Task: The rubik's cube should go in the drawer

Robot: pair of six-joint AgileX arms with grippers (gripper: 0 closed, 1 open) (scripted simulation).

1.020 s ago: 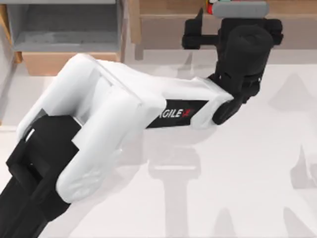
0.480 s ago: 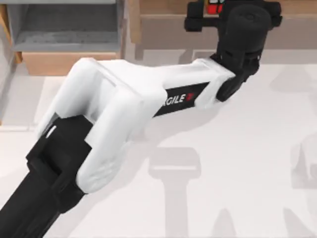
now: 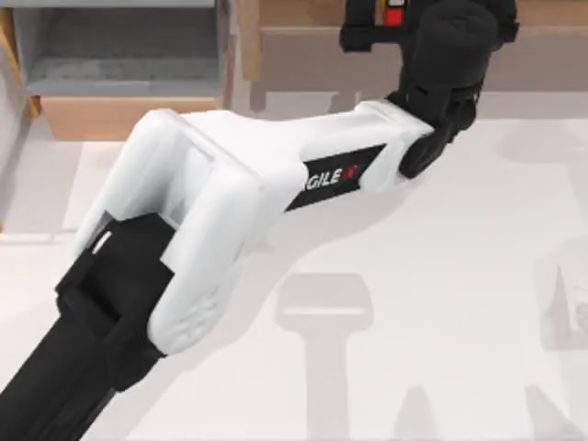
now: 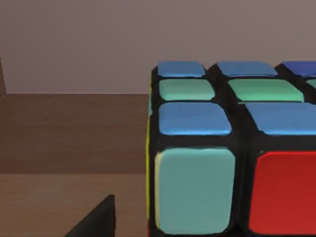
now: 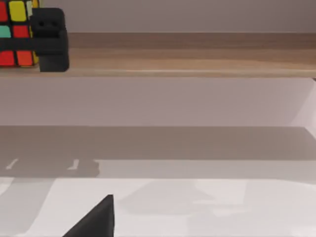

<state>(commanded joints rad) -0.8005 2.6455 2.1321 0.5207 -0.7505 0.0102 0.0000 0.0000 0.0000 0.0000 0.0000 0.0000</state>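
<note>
The rubik's cube [image 3: 393, 13] sits on the long wooden shelf at the table's back right, mostly hidden under my left arm's wrist. In the left wrist view the cube [image 4: 212, 163] looms close, showing blue, green and red stickers. My left gripper [image 3: 397, 29] is open and straddles the cube; one dark fingertip [image 4: 96, 222] stands a little apart from the cube's side. From the right wrist view the cube [image 5: 15, 34] has a black left-gripper finger [image 5: 49, 39] beside it. The drawer [image 3: 119, 115] stands pulled out at the back left, its grey inside bare.
The wooden shelf [image 3: 303, 55] runs along the back edge, its board [image 5: 197, 54] raised above the table. My left arm [image 3: 220, 211] stretches diagonally across the white table. A fingertip [image 5: 94, 222] of my parked right gripper points toward the shelf.
My left arm has reached farther toward the back, carrying its gripper deeper over the shelf and around the cube. The drawer has not moved.
</note>
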